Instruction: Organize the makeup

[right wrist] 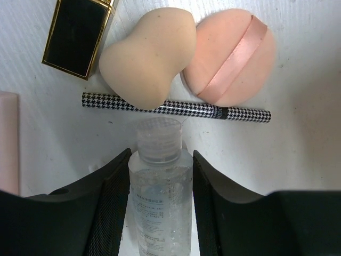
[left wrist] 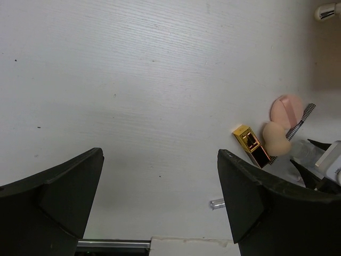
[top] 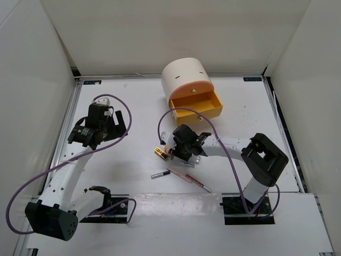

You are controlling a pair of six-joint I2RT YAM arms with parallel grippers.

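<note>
A clear bottle (right wrist: 161,181) lies between the fingers of the right gripper (right wrist: 161,154), which clasp it on its two sides. Just beyond its cap lie a houndstooth pencil (right wrist: 176,108), a beige sponge (right wrist: 144,61), a pink puff (right wrist: 229,56) and a gold-edged lipstick case (right wrist: 77,34). The right arm (top: 234,145) folds from its base toward the table middle. The left gripper (left wrist: 159,160) hangs released, jaws wide apart, over the white table (top: 133,106) at the left side. At the back a cream round box (top: 184,77) has its orange drawer (top: 197,109) pulled out. White walls (top: 160,32) stand around.
</note>
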